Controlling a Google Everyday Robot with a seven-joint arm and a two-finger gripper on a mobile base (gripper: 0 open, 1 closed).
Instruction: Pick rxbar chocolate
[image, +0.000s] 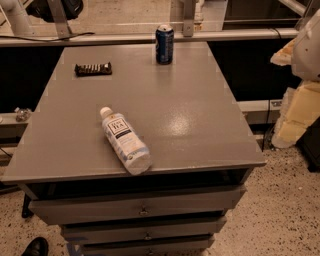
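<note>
The rxbar chocolate is a small flat dark bar with a row of pale lettering. It lies flat on the grey cabinet top, at the far left, with its long side running left to right. The gripper is partly in view. A pale blurred shape at the right edge is the gripper and part of my arm, well off to the right of the cabinet.
A clear white-labelled bottle lies on its side near the front edge, base overhanging slightly. A blue drink can stands upright at the back centre. Drawers sit below the top. My yellowish gripper is in the air at the right.
</note>
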